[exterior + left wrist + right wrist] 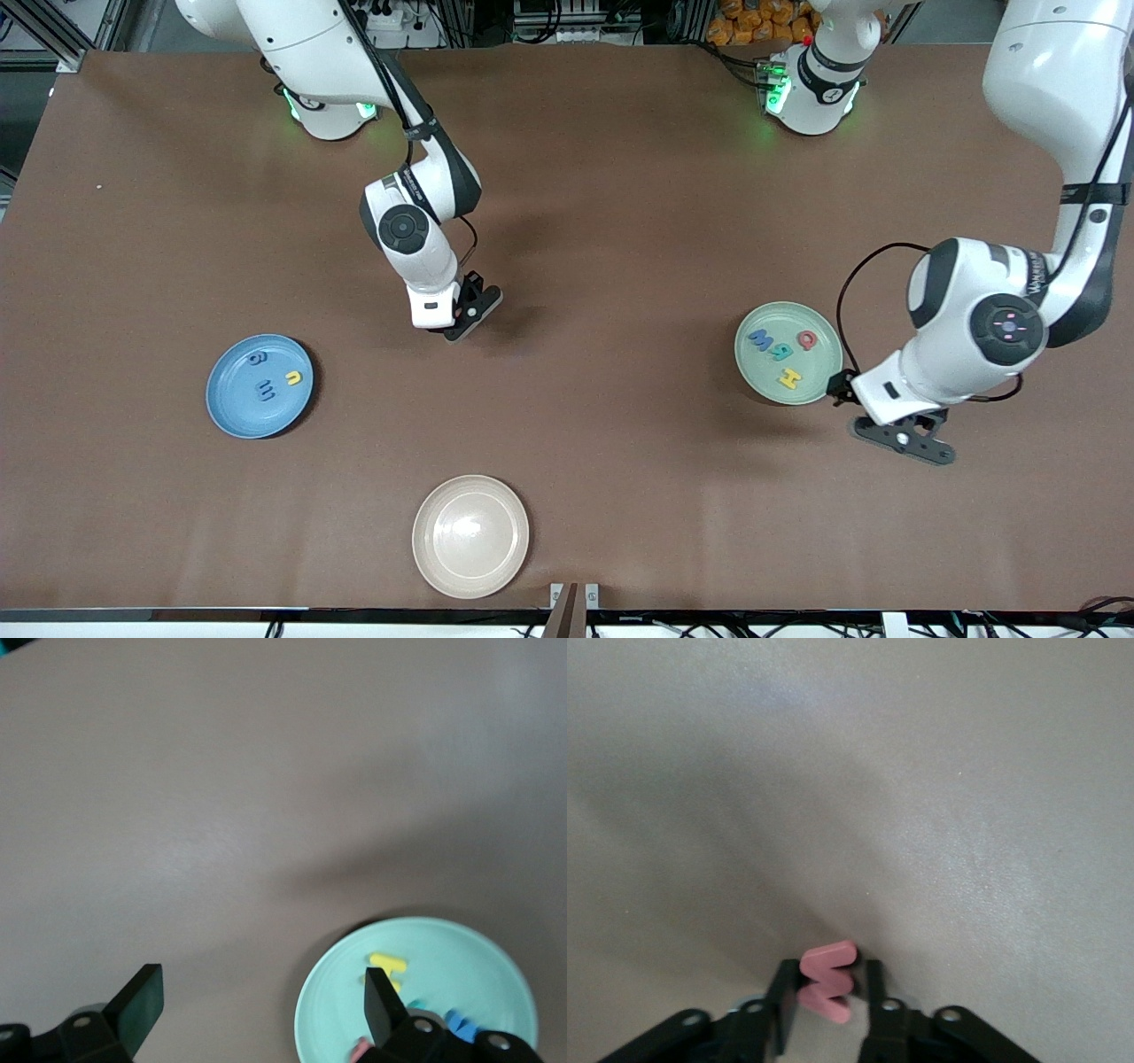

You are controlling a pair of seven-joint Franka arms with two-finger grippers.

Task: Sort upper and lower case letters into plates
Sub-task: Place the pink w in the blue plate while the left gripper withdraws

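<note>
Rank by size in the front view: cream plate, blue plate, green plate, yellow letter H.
1. cream plate, though nearest the camera
2. blue plate and green plate, look alike
3. yellow letter H

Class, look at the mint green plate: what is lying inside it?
The mint green plate holds four foam letters: a blue letter, teal letter, red letter and yellow H. Nothing shows beneath them.
</note>
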